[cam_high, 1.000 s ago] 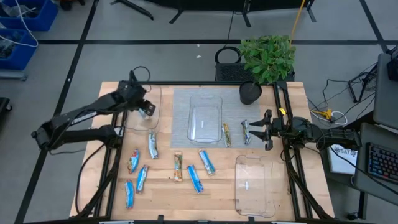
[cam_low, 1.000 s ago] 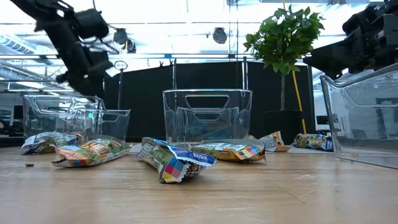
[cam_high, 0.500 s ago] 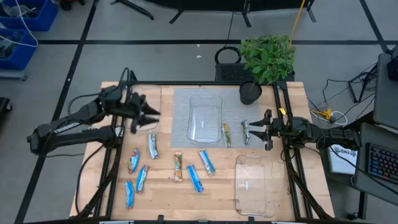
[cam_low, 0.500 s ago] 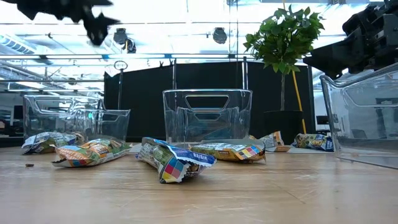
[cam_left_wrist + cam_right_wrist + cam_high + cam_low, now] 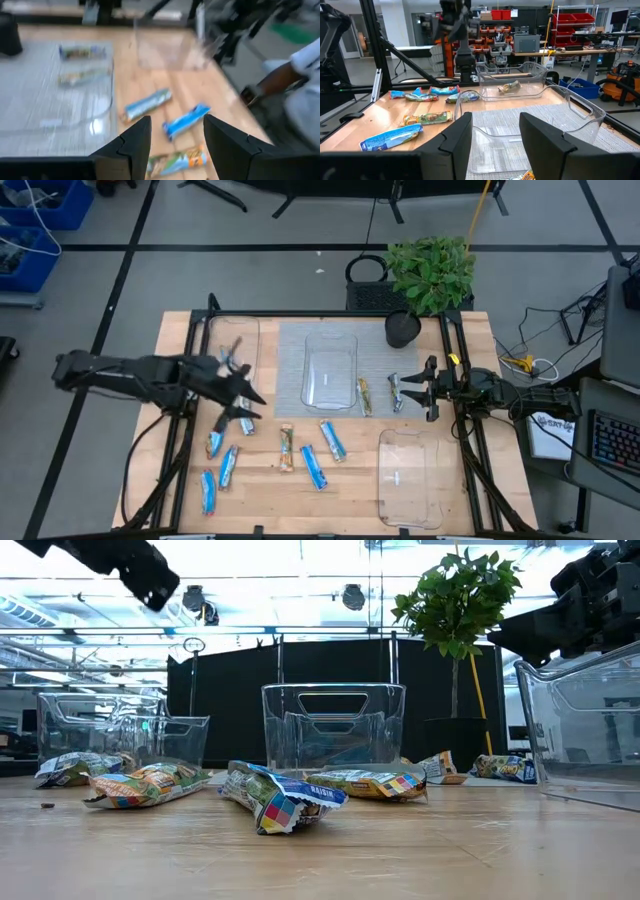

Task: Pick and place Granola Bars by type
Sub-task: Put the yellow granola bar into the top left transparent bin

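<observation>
- Table of pale wood carries three clear trays: a left tray, a middle tray on the grey mat, and a near-right tray.
- Left gripper hangs over the loose bars with jaws spread and nothing between them.
- Right gripper waits at the right edge, jaws spread and empty.
- Granola Bars: one bar lies in the left tray; most lie unsorted on the wood, two beside the middle tray. Sorting looks barely begun.
</observation>
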